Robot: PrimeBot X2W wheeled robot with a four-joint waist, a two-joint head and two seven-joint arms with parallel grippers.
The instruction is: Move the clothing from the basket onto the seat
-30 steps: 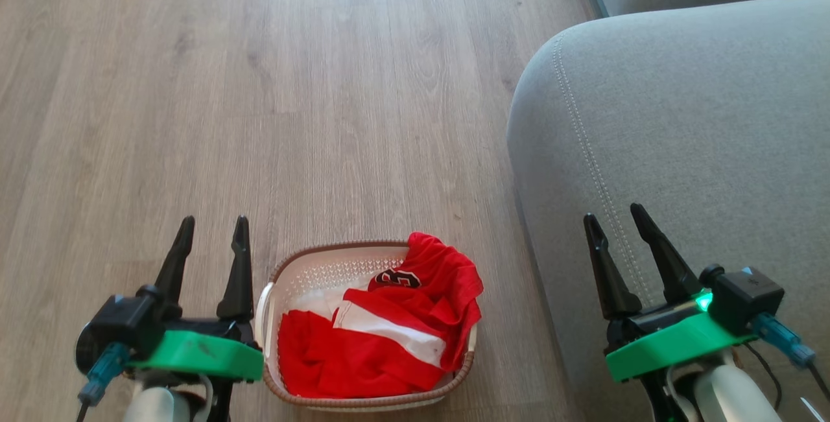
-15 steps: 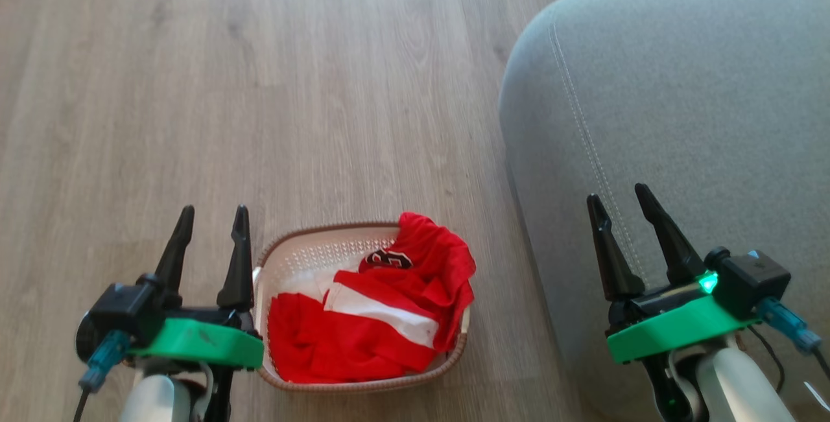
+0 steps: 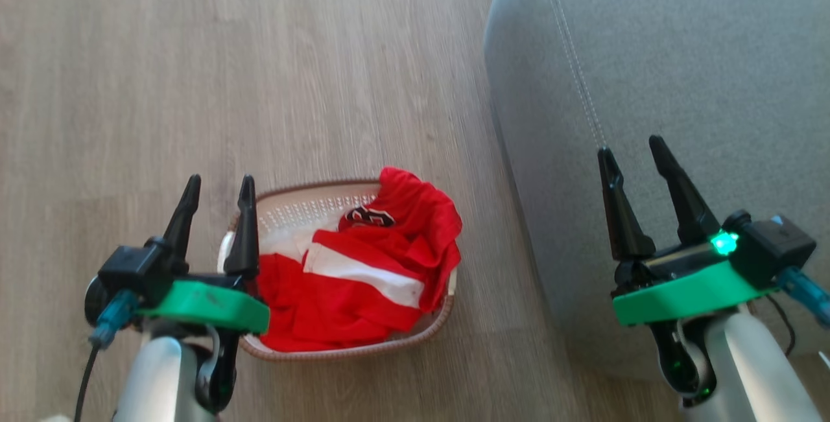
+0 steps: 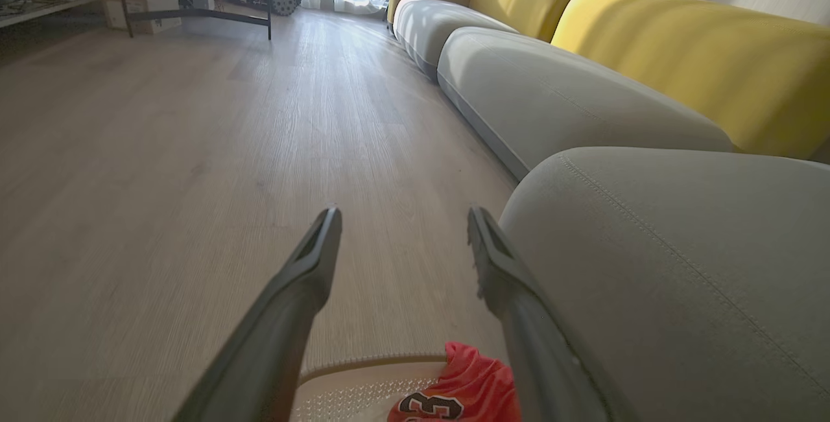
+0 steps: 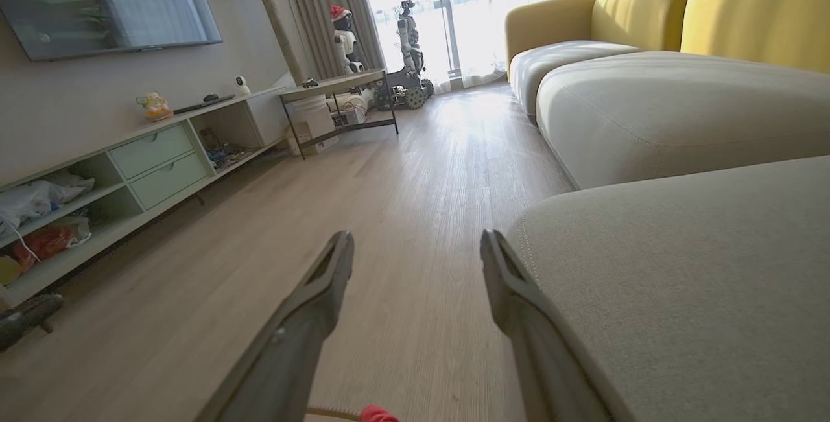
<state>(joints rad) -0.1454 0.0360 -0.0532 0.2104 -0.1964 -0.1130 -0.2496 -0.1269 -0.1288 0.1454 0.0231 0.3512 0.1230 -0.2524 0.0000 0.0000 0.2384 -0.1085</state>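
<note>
the clothing lies crumpled in the basket, which stands on the wooden floor in the lower middle of the head view. red cloth fills most of the basket, one fold humps over the rim at its upper right corner, and the emblem faces up near the top. nothing is lifted yet, so the task looks to be at its start. the left tool hangs at the lower left, fingers spread and empty, one finger overlapping the basket's left rim in the picture; it is probably held there because this arm has the shorter reach down into the cloth. the right tool, at the lower right, is likewise spread with nothing between its fingers, poised over the seat, which takes the right side of the frame. a strip of bare floor parts the basket's right rim from the seat's rounded edge: near, but not touching. the seat's top is bare and wide, with room to lay the garment. in the left wrist view the seat rises above the basket, so i judge the cloth must be raised well before crossing.
</note>
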